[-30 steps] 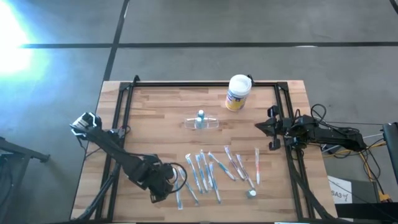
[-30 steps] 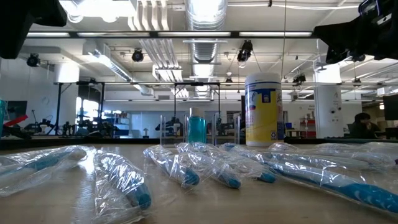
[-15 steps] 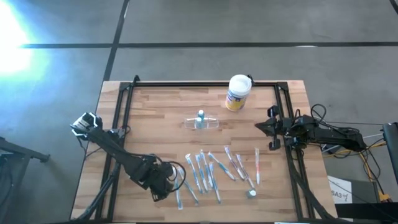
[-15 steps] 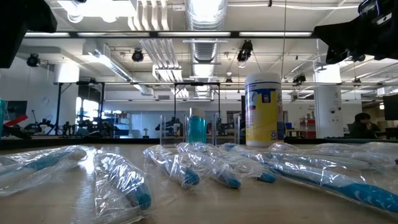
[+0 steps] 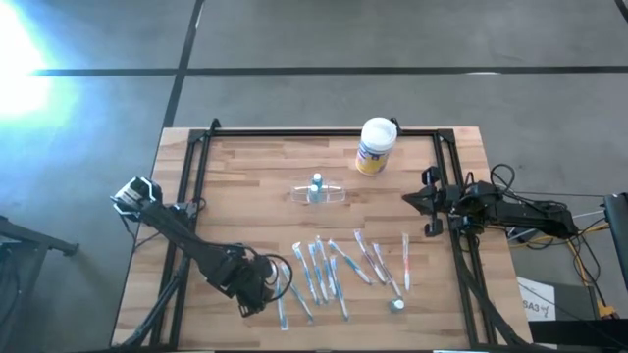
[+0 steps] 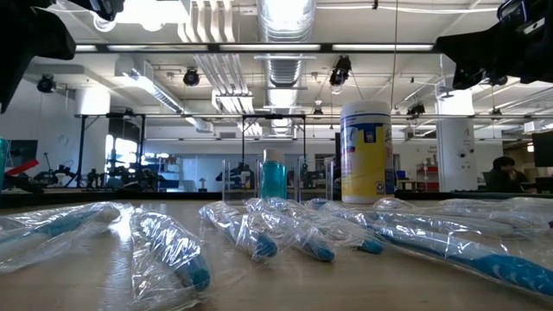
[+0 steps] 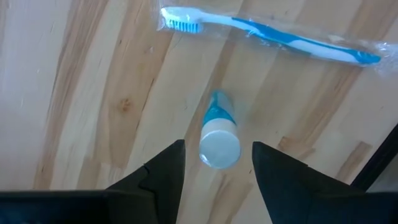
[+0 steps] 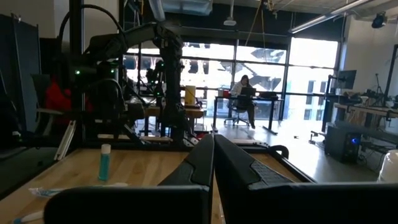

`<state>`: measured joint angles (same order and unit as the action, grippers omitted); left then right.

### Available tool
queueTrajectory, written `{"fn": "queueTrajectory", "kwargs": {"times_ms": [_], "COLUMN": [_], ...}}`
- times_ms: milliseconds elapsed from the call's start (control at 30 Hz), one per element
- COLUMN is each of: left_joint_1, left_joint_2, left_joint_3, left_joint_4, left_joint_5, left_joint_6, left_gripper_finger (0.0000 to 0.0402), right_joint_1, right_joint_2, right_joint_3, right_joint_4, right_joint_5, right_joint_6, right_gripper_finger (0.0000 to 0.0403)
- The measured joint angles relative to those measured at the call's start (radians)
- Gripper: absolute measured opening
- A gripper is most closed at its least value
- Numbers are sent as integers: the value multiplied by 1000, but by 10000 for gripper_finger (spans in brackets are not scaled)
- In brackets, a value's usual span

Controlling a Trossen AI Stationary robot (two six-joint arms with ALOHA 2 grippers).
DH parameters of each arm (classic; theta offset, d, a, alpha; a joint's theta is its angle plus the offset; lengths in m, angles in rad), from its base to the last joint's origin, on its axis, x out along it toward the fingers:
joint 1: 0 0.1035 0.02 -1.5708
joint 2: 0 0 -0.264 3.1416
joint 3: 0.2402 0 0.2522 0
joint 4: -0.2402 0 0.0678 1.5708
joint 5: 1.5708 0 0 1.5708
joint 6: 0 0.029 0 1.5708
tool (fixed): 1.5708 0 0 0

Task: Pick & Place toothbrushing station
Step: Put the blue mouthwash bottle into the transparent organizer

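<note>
I see my left gripper (image 7: 215, 163) spread above a small blue-and-white tube (image 7: 219, 135), well short of the clear rectangular plastic holder (image 5: 319, 193). My right gripper (image 5: 408, 200), fingers pressed together, waits beside that holder.

A smooth grey concrete floor (image 5: 324, 34) is spreading around the light butcher-block wooden table (image 5: 255, 176), crossed by dark seam lines, with a bright glare washing out its far-left corner. Overhead, silver ventilation ducts (image 6: 281, 22) and long fluorescent strip lights (image 6: 199, 47) are running across an open industrial ceiling. Tall glass windows (image 8: 305, 93) are letting daylight in at the far wall. A person (image 8: 241, 90) is sitting at a distant desk before them, and white structural columns (image 6: 454, 147) are standing among workbenches.
</note>
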<state>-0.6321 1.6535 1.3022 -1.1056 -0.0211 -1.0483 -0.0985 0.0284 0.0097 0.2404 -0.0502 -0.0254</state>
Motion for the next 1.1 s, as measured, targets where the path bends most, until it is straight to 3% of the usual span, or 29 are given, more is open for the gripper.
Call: {"fn": "queueTrajectory", "kwargs": {"times_ms": [400, 1100], "left_joint_1": [15, 18], "left_joint_2": [0, -3], "left_joint_3": [-57, -4], "left_joint_4": [48, 41], "left_joint_5": [2, -14], "left_joint_6": [-1, 18], "left_gripper_finger": [190, 191], "right_joint_1": [0, 0], "right_joint_2": [0, 0], "right_joint_3": [0, 0], "right_joint_4": [-1, -1], "right_joint_5": [0, 0], "right_joint_6": [0, -1], "right_gripper_finger": [8, 8]}}
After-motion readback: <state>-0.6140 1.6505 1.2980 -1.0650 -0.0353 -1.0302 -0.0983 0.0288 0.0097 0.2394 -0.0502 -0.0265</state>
